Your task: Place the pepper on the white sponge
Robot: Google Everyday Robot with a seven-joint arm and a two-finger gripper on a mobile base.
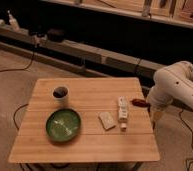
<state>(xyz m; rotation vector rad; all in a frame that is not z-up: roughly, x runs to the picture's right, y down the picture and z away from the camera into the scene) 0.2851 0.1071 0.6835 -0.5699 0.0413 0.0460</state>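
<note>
Table [90, 144] of light wood is carrying all the things. White arm [176, 86] is reaching in from the right, and its gripper [153, 118] is hanging well above table height, just beside the table's right edge; whether it is open or closed I cannot tell. Green plate [63, 125] is lying front left, with a cup [60, 94] behind it. Long block [122, 108] is lying right of centre, and the sponge [107, 120] just to its left. Pepper [138, 103] is lying near the right edge, between block and arm, apart from the sponge.
</note>
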